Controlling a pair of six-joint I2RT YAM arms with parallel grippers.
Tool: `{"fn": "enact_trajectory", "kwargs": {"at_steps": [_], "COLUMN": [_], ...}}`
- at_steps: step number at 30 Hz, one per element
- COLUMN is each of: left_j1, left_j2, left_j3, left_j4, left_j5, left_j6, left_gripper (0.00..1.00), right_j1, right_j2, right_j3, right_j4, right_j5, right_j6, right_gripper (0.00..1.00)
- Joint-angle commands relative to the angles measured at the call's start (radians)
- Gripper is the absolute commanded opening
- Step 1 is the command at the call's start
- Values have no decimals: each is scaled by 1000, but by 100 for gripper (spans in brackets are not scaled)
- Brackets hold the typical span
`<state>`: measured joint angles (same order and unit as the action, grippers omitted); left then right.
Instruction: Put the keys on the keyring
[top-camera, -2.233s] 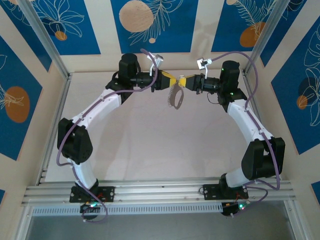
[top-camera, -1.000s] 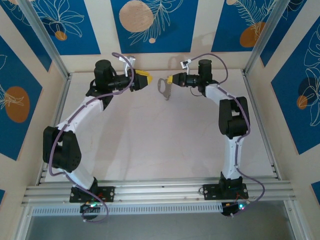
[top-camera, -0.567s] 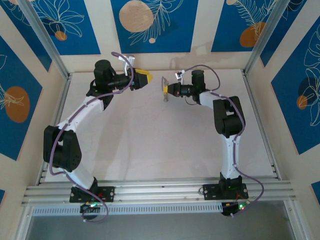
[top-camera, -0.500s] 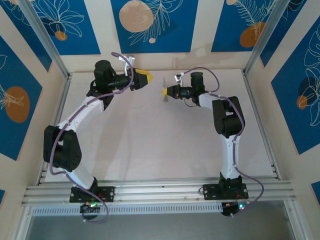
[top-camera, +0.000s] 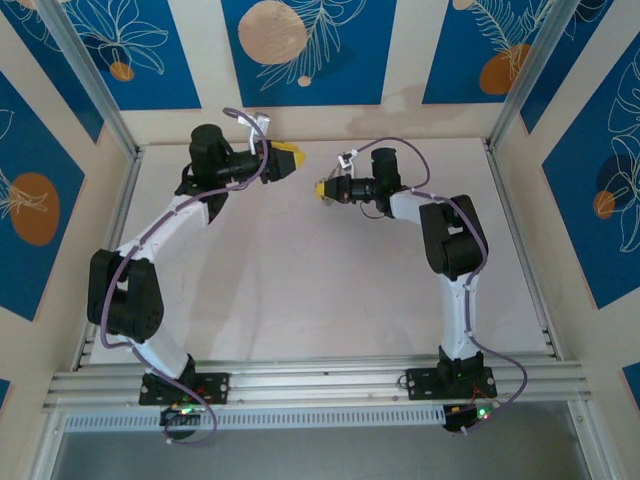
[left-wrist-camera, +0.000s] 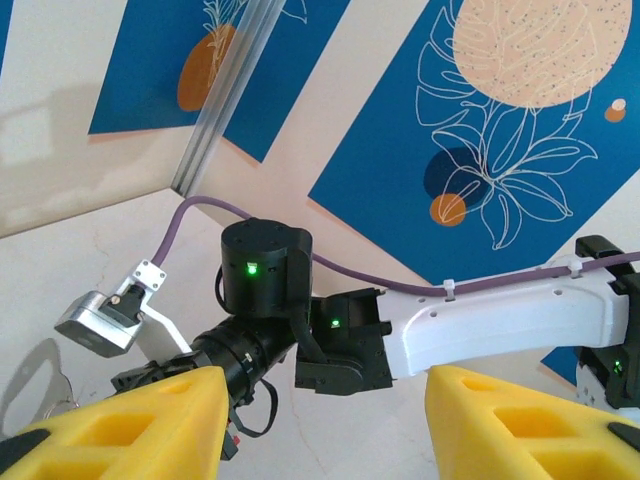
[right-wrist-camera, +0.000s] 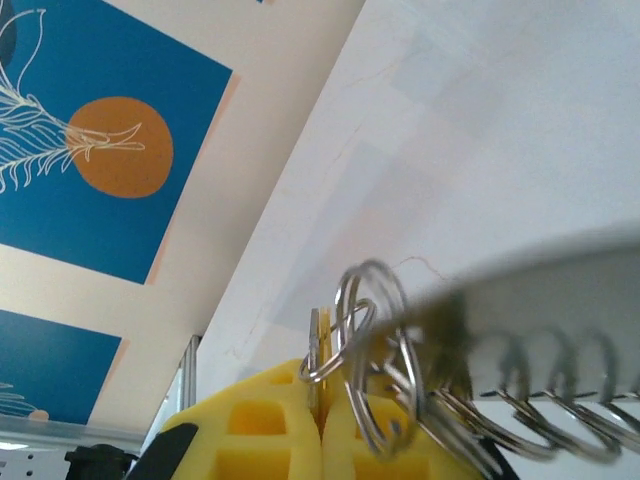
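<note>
Looking down from the top view, I have both arms reaching toward the upper middle of the frame, with the left gripper (top-camera: 288, 157) and the right gripper (top-camera: 322, 188) near each other but apart.

On the left wrist view the left gripper (left-wrist-camera: 325, 425) stands wide open, its yellow fingers (left-wrist-camera: 150, 420) spread to either side and nothing between them.

On the right wrist view the right gripper (right-wrist-camera: 320, 400) is pressed fully together and pinches thin metal at its tips. The keyring (right-wrist-camera: 560, 270) crosses the right half of that frame as a blurred grey band. Metal rings hang along it as a row of small wire loops. I cannot tell exactly which strand the pads bite.

My judgement is that the threading cannot be called done, since the loops on the band are not keys. What is left is to confirm whether any key is on and to set the keyring down.

For room, the back wall (top-camera: 300, 120) lies close above both grippers, so I have little margin there. The pale surface (top-camera: 300, 300) in the middle and lower frame gives me open room to move.
</note>
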<state>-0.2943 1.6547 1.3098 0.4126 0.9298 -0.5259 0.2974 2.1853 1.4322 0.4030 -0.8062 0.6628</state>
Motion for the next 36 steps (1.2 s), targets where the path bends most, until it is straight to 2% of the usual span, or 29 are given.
{"fn": "enact_trajectory", "kwargs": {"at_steps": [1, 15, 29, 36], "left_j1": [9, 8, 9, 9], "left_j2": [-27, -42, -49, -39], "left_j3": [-15, -53, -78, -81], "left_j4": [38, 89, 123, 134], "left_j5": [3, -5, -14, -16], "left_j6": [-6, -37, -58, -68], "left_gripper": [54, 54, 54, 54], "right_j1": [23, 60, 59, 70], "right_j2": [17, 177, 385, 482], "right_j3": [56, 265, 650, 774], "right_j4": [-24, -87, -303, -331], "right_j5": [9, 25, -5, -18], "right_j6": [6, 53, 37, 75], "right_gripper": [0, 0, 0, 0]}}
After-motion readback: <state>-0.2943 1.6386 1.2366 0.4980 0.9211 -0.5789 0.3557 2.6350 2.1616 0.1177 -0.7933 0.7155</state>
